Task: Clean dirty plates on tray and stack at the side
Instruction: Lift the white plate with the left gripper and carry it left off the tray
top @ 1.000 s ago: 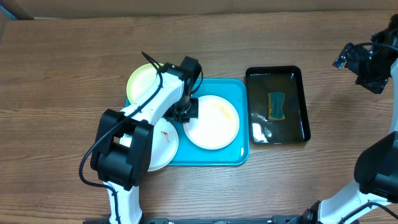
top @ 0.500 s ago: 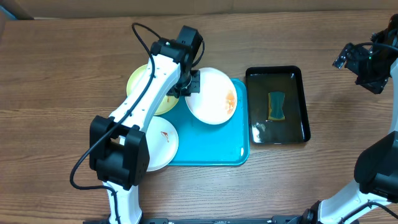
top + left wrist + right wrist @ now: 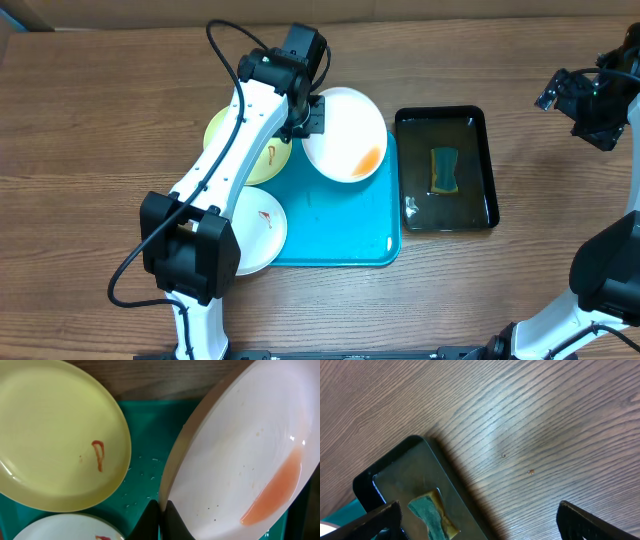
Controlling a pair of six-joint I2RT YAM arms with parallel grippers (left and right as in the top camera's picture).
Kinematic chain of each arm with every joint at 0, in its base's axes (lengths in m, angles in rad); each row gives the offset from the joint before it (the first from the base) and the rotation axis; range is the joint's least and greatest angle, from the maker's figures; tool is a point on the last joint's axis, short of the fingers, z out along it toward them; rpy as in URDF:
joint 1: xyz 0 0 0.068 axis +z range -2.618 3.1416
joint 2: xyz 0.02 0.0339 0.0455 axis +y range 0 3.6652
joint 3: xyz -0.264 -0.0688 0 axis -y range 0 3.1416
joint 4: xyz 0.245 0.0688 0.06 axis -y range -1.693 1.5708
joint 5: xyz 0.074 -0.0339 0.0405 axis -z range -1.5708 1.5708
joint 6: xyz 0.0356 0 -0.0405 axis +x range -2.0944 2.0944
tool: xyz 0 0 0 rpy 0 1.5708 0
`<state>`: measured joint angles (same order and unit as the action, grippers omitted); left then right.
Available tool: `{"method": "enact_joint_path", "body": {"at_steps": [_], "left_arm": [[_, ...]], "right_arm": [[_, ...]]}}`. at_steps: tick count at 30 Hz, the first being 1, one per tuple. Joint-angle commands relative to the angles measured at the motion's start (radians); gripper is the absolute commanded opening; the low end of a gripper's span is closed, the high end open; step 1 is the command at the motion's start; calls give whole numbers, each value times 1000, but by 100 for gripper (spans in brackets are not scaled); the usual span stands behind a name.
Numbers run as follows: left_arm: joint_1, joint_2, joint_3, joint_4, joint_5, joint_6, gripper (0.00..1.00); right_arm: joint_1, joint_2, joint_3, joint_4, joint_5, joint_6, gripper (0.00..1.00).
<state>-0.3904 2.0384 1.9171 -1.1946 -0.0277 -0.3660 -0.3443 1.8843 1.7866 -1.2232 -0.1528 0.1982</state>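
Note:
My left gripper [image 3: 311, 119] [image 3: 161, 519] is shut on the left rim of a white plate [image 3: 345, 130] [image 3: 240, 455]. It holds that plate tilted above the far right part of the turquoise tray [image 3: 335, 225] [image 3: 147, 435]. Orange-red liquid [image 3: 368, 159] [image 3: 275, 492] pools along the plate's lower edge. A pale yellow-green plate [image 3: 222, 135] [image 3: 50, 435] with a reddish smear lies at the tray's far left, partly under my arm. Another white plate [image 3: 262, 225] [image 3: 65, 529] with a smear sits at the near left corner. My right gripper [image 3: 583, 100] [image 3: 479, 512] hangs open far to the right, above bare table.
A black basin [image 3: 487, 165] [image 3: 395, 467] holding water and a green-yellow sponge [image 3: 444, 168] [image 3: 431, 516] stands just right of the tray. Brown wooden table surrounds everything. My left arm stretches diagonally from the near left across the tray.
The left gripper lifted the white plate off the tray's middle and carried it toward the far right corner, tilting it. The orange liquid ran to the plate's lower edge. The right arm stayed still.

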Motion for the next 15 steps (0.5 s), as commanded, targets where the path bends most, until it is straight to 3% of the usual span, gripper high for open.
{"method": "enact_joint_path", "body": {"at_steps": [1,7,15], "left_arm": [[3,-26,66,10,3,-7,4],[-35,-25,83,86,13,-35,4],[-156,-24,83,241,-104,-34,4]], "right_arm": [[1,-10,10,3,3,5,100],[1,-10,10,3,3,5,100],[1,-10,10,3,3,5,100]]}}
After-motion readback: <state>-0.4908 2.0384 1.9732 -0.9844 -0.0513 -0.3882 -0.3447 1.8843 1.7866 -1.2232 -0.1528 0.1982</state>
